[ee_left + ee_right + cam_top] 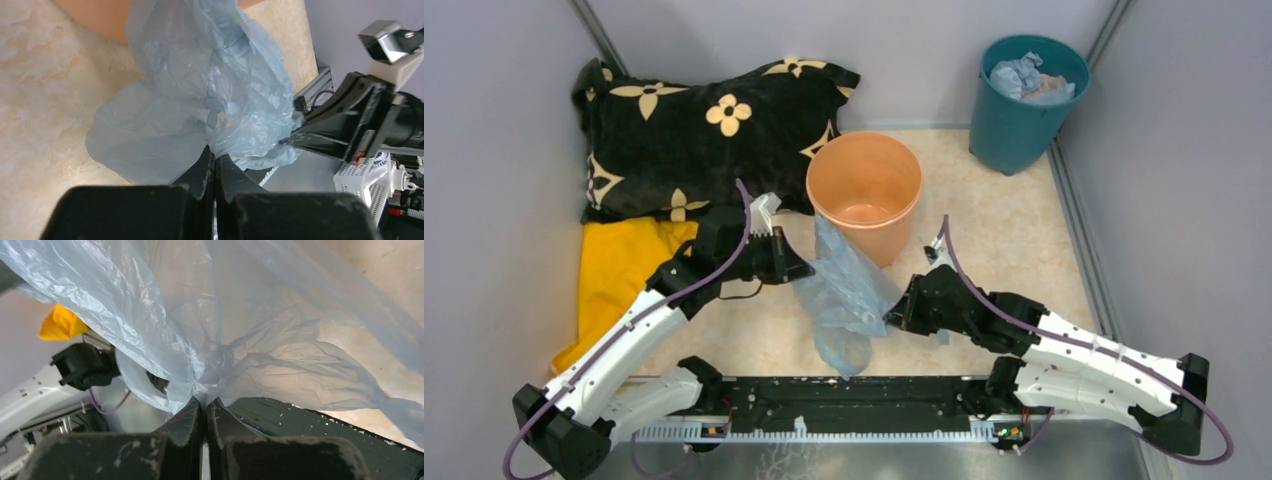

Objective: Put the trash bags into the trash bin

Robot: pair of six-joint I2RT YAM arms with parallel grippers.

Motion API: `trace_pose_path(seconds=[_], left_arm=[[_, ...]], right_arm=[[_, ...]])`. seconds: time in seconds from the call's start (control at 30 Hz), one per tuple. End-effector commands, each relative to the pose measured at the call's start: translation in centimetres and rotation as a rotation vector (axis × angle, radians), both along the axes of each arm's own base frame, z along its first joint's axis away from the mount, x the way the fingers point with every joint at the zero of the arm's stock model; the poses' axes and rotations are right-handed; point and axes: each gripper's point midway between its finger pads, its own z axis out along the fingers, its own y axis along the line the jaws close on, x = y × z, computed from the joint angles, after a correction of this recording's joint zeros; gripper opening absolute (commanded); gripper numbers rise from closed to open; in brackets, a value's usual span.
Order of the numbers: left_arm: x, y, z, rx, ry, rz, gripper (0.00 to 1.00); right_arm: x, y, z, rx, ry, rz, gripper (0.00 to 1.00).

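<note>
In front of the peach-orange trash bin (864, 185), on the marbled table (1014, 240), 1 pale blue trash bag (844, 290) is held between 2 grippers. Its left edge is pinched by the left gripper (804, 268), whose jaws are closed on the film. Its right side is clamped in the closed jaws of the right gripper (890, 320). The bag's upper end is seen just beside the bin's outer wall, outside the bin. A yellow cloth (619, 270) is spread at the far left.
</note>
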Motion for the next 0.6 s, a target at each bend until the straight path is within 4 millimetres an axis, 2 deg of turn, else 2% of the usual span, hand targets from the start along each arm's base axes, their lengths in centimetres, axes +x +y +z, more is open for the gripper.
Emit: trace_pose_path(seconds=[0.0,0.03,0.07,0.1,0.2,0.27,0.37,0.47,0.57], left_arm=[[0.6,-0.2,2.9,-0.038,-0.045,0.018,0.00],[0.6,-0.3,3.2,-0.042,-0.049,0.015,0.00],[0.6,-0.3,3.4,-0.043,-0.052,0.014,0.00],[0.5,-0.2,3.6,-0.043,-0.054,0.012,0.00],[0.1,-0.4,4.2,-0.057,-0.055,-0.007,0.00],[-0.2,-0.7,4.9,-0.085,-0.057,-0.022,0.00],[-0.6,-1.1,6.4,-0.132,-0.067,-0.038,0.00],[-0.6,-1.5,8.0,-0.175,-0.075,-0.050,0.00],[-0.2,-1.7,8.9,-0.197,-0.083,-0.035,0.00]], right_arm=[[-0.5,1.5,1.5,0.028,-0.027,0.110,0.01],[-0.6,1.3,1.7,0.022,-0.034,0.117,0.09],[-0.7,1.1,2.2,0.022,-0.043,0.126,0.26],[-0.9,0.8,2.7,0.018,-0.056,0.135,0.38],[-1.0,-0.9,5.2,0.023,-0.132,0.139,0.60],[-1.1,-2.1,6.6,0.015,-0.189,0.144,0.63],[-1.1,-2.6,8.0,0.003,-0.262,0.186,0.60],[-1.8,-0.7,8.7,0.039,-0.257,0.271,0.59],[-2.1,0.8,8.5,0.016,-0.212,0.301,0.58]])
